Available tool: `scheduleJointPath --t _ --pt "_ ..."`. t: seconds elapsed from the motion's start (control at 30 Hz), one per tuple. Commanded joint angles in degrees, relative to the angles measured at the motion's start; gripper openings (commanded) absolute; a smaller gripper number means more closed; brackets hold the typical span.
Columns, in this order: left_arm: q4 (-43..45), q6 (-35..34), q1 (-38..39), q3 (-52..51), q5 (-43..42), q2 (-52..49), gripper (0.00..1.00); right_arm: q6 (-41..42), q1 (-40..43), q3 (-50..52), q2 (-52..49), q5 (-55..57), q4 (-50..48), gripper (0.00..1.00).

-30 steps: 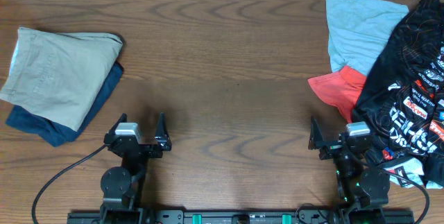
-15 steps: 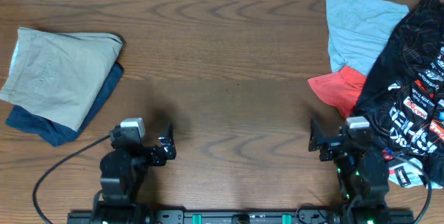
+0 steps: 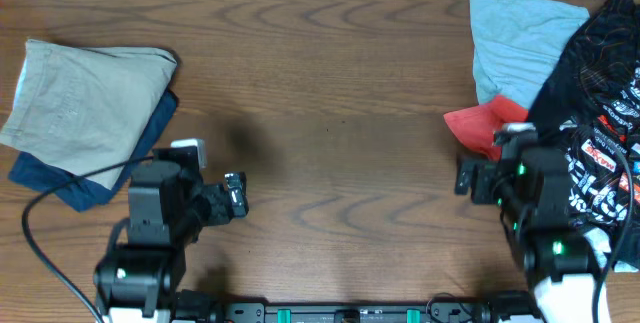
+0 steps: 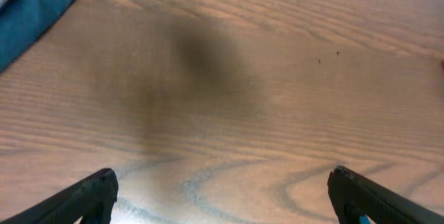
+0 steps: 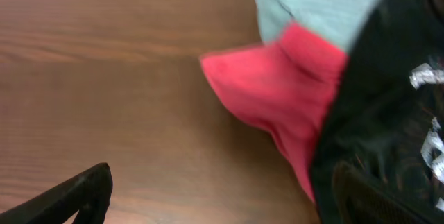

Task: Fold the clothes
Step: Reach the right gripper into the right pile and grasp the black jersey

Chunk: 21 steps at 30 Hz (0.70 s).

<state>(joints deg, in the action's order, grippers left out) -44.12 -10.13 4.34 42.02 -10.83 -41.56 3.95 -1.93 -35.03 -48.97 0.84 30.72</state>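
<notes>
Both arms stand at the near edge of the wooden table (image 3: pixel 340 83), and neither has anything in its grasp. The left gripper (image 3: pixel 237 194) has its jaws spread wide over bare wood. The right gripper (image 3: pixel 466 177) is likewise spread wide and empty, its wrist view showing only tabletop and cloth ahead of the two fingertips. The black jersey (image 3: pixel 598 93), marked with thin orange contour lines and white and orange logos, lies crumpled and unfolded along the right edge of the table. It runs from the far right corner down toward the near right corner, so its long axis goes roughly far to near, with a slight slant. It lies to the right of the right gripper and a little beyond it; in the right wrist view the black cloth fills the right side of the frame, just beside the right fingertip. Its inner edge overlaps a red garment (image 3: pixel 478 123) and a light blue garment (image 3: pixel 515 43), both nearer the table's middle, and the red one lies directly ahead of the open jaws. The right arm is plainly the nearer. The left is well apart, close to the folded beige garment (image 3: pixel 85 103) stacked on a navy garment (image 3: pixel 55 178) at the left edge. Folding has not begun, and the likely first reach is to the red cloth.
</notes>
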Motion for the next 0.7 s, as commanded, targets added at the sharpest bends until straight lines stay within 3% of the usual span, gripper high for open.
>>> scheduleJointPath --t 0.0,0.13,0.33,0.43,0.53,0.67 --pt "-1.7 2.2 0.2 4.1 -0.5 -3.3 0.98 0.8 2.8 -6.3 -7.3 -0.9 1.6 0.99" --pt "-1.7 2.2 0.2 4.2 -0.5 -5.4 0.98 0.9 3.9 -8.5 -13.3 1.2 0.0 0.99" --pt "-1.8 2.2 0.2 4.2 -0.5 -6.8 0.98 10.0 7.4 -8.3 -21.5 14.6 -1.2 0.99" --pt "-1.9 2.2 0.2 4.2 -0.5 -7.2 0.97 10.0 9.0 -8.3 -26.2 13.9 -2.9 0.91" --pt "-1.9 2.2 0.2 4.2 -0.5 -7.5 0.98 10.0 9.4 -8.3 -30.3 13.9 -4.8 0.72" --pt "-1.9 2.2 0.2 4.2 -0.5 -7.7 0.98 10.0 9.6 -8.3 -34.9 15.4 -6.3 0.56"
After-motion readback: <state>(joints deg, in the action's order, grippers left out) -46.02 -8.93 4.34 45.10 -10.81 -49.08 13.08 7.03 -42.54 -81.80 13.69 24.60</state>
